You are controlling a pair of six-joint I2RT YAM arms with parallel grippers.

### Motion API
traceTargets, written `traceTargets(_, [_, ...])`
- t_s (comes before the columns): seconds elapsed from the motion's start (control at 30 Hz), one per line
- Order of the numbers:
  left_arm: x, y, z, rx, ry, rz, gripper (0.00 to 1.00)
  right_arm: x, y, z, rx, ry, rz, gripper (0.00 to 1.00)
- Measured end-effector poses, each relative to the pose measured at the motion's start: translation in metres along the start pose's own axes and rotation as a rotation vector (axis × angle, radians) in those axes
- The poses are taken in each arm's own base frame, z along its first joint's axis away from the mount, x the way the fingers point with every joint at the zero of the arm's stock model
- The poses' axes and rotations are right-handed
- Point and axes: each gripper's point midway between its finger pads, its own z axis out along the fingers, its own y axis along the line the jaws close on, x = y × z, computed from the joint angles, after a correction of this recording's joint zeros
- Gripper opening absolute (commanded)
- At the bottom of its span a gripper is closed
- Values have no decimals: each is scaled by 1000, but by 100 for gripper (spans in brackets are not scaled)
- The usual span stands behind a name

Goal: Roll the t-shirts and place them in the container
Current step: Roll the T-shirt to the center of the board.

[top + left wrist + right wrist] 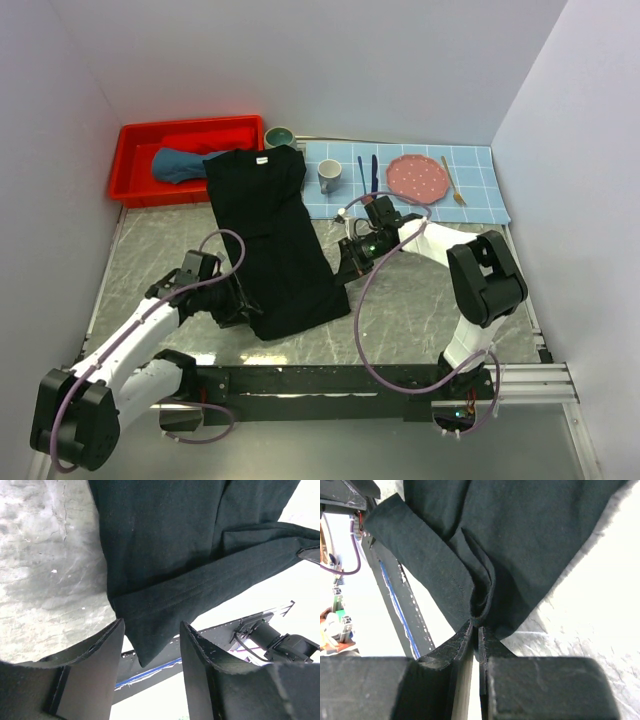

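Black t-shirt (268,230) lies flat on the table (430,300), hem toward the arms. Right claw (476,628) is clamped on one hem corner, left claw (151,630) is apart around the other. I'd pinch that first, then roll both sides evenly.

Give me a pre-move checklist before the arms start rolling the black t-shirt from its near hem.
1. Right gripper pinched on the black t-shirt hem: ok.
2. Left gripper closed on the hem: not ok; jaws open, hem corner between them.
3. Shirt lying as a long narrow strip on the table: ok.
4. Mug apart from the shirt's collar end: ok.
5. Slate-blue rolled t-shirt out of the way in the red bin: ok.
6. How much cloth the right pinch holds: cannot tell.
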Motion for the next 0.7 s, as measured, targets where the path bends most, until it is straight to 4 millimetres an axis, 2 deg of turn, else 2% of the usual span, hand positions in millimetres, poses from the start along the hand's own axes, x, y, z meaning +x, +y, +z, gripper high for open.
traceTargets(0.33, [6,4,6,-14,34,-2,53,7,-2,0,2,6,16,13])
traceTargets(0.53, [16,8,1,-53,70,32,51,7,-2,1,2,5,16,13])
traceTargets(0.7, [22,9,12,-43,110,1,47,7,-1,0,2,5,22,13])
